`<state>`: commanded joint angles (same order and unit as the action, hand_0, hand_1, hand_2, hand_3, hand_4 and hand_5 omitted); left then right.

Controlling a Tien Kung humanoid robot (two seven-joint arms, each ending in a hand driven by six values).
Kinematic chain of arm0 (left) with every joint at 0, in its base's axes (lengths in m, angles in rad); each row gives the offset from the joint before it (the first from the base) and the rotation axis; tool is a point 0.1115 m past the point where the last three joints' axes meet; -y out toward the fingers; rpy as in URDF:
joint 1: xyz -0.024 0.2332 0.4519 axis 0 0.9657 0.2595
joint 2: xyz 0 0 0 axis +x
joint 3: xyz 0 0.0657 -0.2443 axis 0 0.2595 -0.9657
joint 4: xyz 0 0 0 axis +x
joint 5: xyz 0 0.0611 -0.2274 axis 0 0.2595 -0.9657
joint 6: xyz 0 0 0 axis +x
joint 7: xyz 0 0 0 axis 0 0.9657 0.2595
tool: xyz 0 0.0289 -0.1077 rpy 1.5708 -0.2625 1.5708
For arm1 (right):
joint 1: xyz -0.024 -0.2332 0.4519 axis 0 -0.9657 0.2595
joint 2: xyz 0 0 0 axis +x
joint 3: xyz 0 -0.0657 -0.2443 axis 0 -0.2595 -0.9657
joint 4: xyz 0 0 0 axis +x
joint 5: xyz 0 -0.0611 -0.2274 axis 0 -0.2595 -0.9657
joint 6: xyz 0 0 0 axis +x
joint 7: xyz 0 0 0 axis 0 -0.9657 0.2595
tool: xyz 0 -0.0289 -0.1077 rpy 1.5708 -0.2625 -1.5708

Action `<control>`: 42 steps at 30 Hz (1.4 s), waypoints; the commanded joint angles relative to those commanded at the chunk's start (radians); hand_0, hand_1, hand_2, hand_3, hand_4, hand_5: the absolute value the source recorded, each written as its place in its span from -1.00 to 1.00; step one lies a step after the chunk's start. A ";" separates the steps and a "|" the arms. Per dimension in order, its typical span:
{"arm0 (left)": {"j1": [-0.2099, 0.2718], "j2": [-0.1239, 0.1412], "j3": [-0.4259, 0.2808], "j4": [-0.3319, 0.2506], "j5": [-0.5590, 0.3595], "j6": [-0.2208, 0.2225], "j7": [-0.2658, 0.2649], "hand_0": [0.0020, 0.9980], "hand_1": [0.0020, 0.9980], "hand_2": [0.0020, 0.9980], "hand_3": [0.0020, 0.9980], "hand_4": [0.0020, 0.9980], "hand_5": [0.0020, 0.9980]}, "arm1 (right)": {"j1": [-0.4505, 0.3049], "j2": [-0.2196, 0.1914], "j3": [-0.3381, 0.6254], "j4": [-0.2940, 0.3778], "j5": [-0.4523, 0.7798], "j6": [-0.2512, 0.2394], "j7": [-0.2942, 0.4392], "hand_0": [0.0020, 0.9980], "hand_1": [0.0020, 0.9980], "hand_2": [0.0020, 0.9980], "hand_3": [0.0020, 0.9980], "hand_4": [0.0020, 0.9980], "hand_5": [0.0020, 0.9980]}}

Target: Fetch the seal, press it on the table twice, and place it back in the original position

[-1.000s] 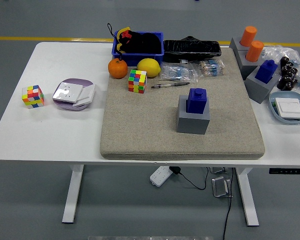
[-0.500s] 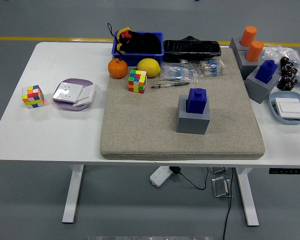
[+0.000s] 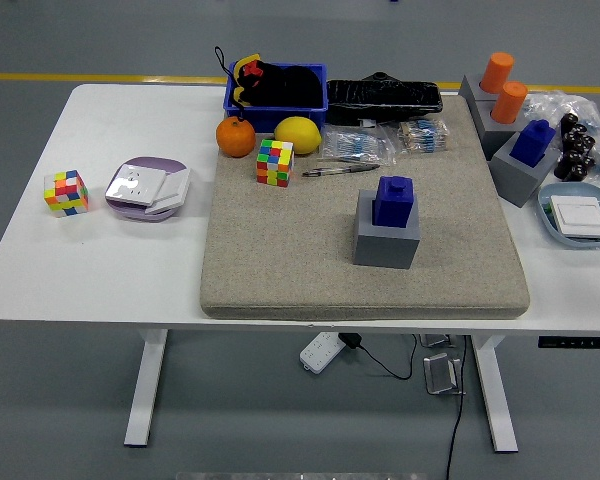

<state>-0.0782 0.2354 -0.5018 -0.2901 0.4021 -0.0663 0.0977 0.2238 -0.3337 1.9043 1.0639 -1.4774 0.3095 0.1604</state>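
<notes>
A blue seal (image 3: 393,200) stands upright in a grey block holder (image 3: 387,236) near the middle of the beige felt mat (image 3: 280,260). A second blue seal (image 3: 532,141) sits in another grey holder (image 3: 520,176) at the mat's right edge. Two orange seals (image 3: 503,88) stand in grey holders at the back right. Neither robot hand shows in the head view, and no person's hand is at the table.
On the mat's far side lie a pen (image 3: 340,170), a colour cube (image 3: 275,162), an orange (image 3: 235,137), a lemon (image 3: 298,134), plastic packets (image 3: 380,143) and a blue bin (image 3: 276,87). At left sit another cube (image 3: 66,192) and a purple plate (image 3: 148,188); a blue dish (image 3: 580,215) sits right.
</notes>
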 joint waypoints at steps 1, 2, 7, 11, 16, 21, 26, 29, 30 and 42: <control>0.000 0.000 0.000 0.000 0.000 0.001 0.000 0.63 0.65 0.59 0.70 0.62 -0.16 | 0.000 0.000 -0.001 0.000 0.000 0.000 0.000 0.73 0.57 0.46 0.51 0.69 -0.44; 0.000 0.000 0.000 0.000 0.000 0.001 0.000 0.63 0.65 0.59 0.70 0.62 -0.16 | 0.001 0.000 -0.002 0.000 0.000 0.000 0.000 0.73 0.57 0.46 0.51 0.69 -0.44; 0.000 0.002 0.002 -0.001 0.001 0.007 0.002 0.63 0.65 0.59 0.69 0.62 -0.16 | 0.000 -0.002 -0.009 0.000 0.001 -0.001 0.001 0.73 0.57 0.46 0.51 0.69 -0.44; -0.002 0.005 0.006 -0.001 0.000 0.007 0.002 0.62 0.65 0.59 0.69 0.62 -0.16 | 0.001 -0.001 -0.009 -0.001 0.001 -0.001 0.001 0.73 0.57 0.46 0.51 0.69 -0.44; -0.005 0.008 0.009 -0.002 0.001 0.007 0.002 0.62 0.64 0.59 0.69 0.62 -0.16 | 0.004 -0.003 -0.008 -0.001 0.000 -0.001 0.002 0.73 0.56 0.46 0.51 0.69 -0.44; -0.005 0.009 0.013 -0.002 -0.001 0.007 0.003 0.62 0.64 0.59 0.69 0.62 -0.16 | 0.005 -0.001 -0.009 -0.001 0.000 -0.001 0.002 0.73 0.56 0.46 0.51 0.69 -0.44; -0.002 0.009 0.013 -0.001 0.000 0.007 0.003 0.62 0.64 0.59 0.69 0.61 -0.16 | 0.001 0.000 -0.010 0.001 0.000 -0.001 0.002 0.73 0.56 0.45 0.51 0.68 -0.44; 0.000 0.008 0.006 -0.002 0.004 0.008 0.002 0.62 0.64 0.59 0.69 0.61 -0.16 | 0.000 0.000 -0.009 0.002 0.000 -0.002 0.004 0.73 0.56 0.45 0.51 0.68 -0.44; 0.000 0.008 0.005 -0.002 0.005 0.009 0.002 0.62 0.64 0.59 0.69 0.61 -0.16 | -0.001 0.000 -0.009 0.003 0.002 -0.004 0.007 0.73 0.56 0.45 0.51 0.68 -0.44; 0.000 0.002 0.003 0.001 0.009 0.021 0.008 0.62 0.64 0.59 0.69 0.60 -0.16 | 0.002 -0.001 0.002 0.003 -0.003 -0.007 0.015 0.73 0.56 0.45 0.50 0.68 -0.45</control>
<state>-0.0780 0.2376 -0.4990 -0.2886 0.4109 -0.0449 0.1062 0.2258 -0.3349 1.9061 1.0668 -1.4803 0.3029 0.1755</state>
